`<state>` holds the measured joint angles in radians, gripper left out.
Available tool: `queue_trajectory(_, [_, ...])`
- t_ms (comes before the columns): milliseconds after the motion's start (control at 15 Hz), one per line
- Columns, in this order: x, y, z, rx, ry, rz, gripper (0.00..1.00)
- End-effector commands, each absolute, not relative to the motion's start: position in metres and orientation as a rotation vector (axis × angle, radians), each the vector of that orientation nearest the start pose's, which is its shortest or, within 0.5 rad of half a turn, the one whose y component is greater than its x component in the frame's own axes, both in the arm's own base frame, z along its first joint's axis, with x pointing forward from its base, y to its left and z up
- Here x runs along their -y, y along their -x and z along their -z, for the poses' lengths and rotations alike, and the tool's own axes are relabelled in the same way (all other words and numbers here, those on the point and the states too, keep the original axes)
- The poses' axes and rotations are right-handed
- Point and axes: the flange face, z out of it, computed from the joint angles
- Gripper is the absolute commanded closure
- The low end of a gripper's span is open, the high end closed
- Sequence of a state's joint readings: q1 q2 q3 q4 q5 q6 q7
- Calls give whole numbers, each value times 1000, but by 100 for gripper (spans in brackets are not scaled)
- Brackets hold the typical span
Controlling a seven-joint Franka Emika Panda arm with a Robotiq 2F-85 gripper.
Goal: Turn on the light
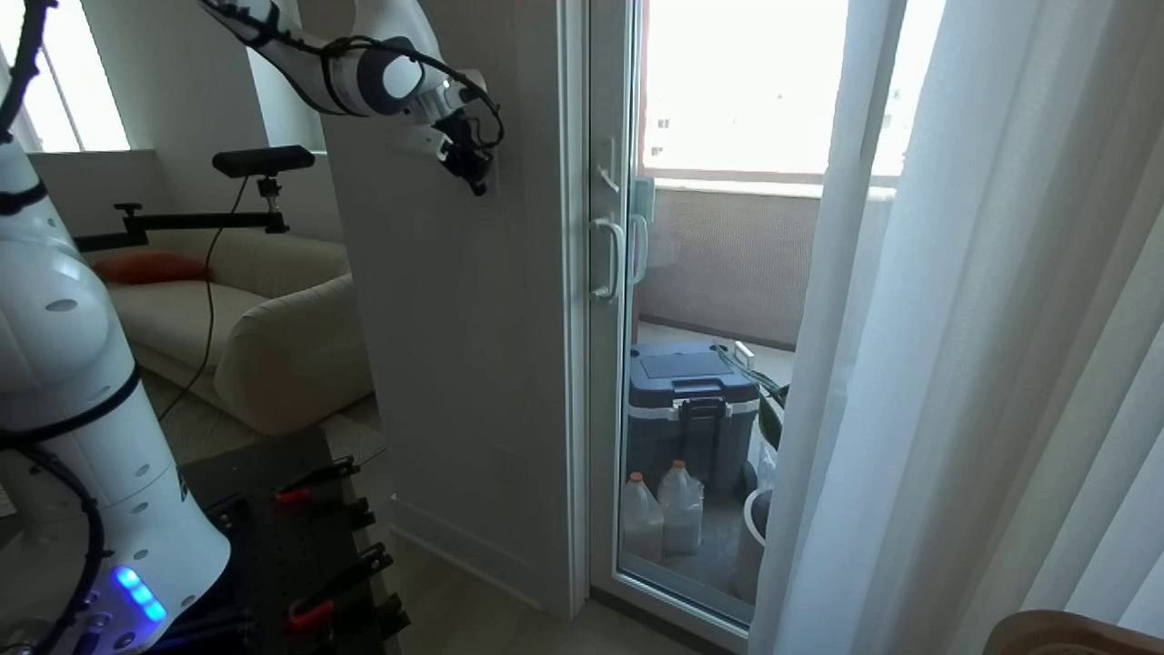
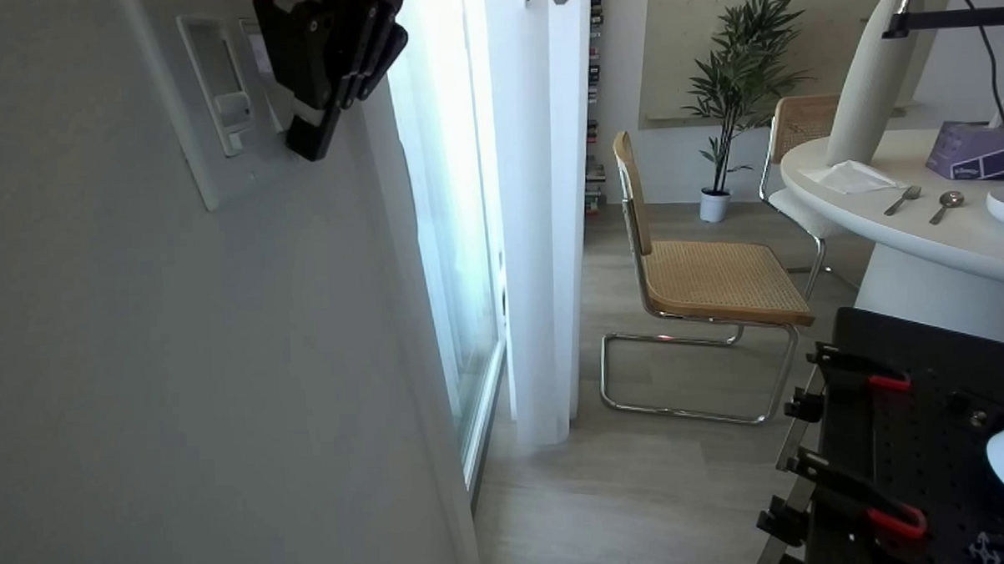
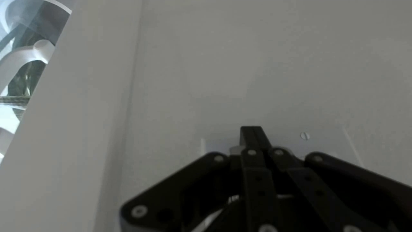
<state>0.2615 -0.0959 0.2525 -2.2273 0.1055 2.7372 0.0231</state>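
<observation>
A white wall switch plate [image 2: 229, 176] is mounted on the wall in an exterior view. It carries a framed switch [image 2: 215, 71] with a small white block at its lower end. A second switch [image 2: 258, 53] beside it is partly hidden behind my gripper. In the wrist view the plate [image 3: 325, 140] shows one screw, and my gripper hides most of it. My black gripper [image 3: 251, 129] is shut with its fingertips together and nothing between them. In both exterior views the gripper [image 1: 476, 186] [image 2: 309, 138] is at the plate, pointing downward; I cannot tell whether it touches. The light is out of view.
The grey wall [image 1: 455, 346] ends at a white door frame [image 1: 573, 318]. A glass door with a white handle [image 1: 611, 259] and white curtains [image 1: 955, 318] stand beside it. A cane chair [image 2: 719, 283], a round table [image 2: 901, 218] and the black robot stand [image 2: 941, 434] are in the room.
</observation>
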Motion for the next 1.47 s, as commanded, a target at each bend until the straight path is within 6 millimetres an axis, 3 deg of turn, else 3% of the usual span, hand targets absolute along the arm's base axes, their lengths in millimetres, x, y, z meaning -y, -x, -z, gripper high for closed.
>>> queue_trajectory(0, [-277,-476,-489,568,2705,921,100])
queue_trajectory(267, [-269,-480,-493,589,2891,780,100])
queue_trajectory(600, [-249,-489,-530,587,3150,549,100])
queue_trajectory(1000, [-208,-496,-567,640,3222,202,100])
queue_trajectory(1067, [-200,-498,-573,655,3220,169,74])
queue_trajectory(1200, [-180,-504,-583,690,3213,102,68])
queue_trajectory(1400, [-153,-508,-601,742,3197,-13,44])
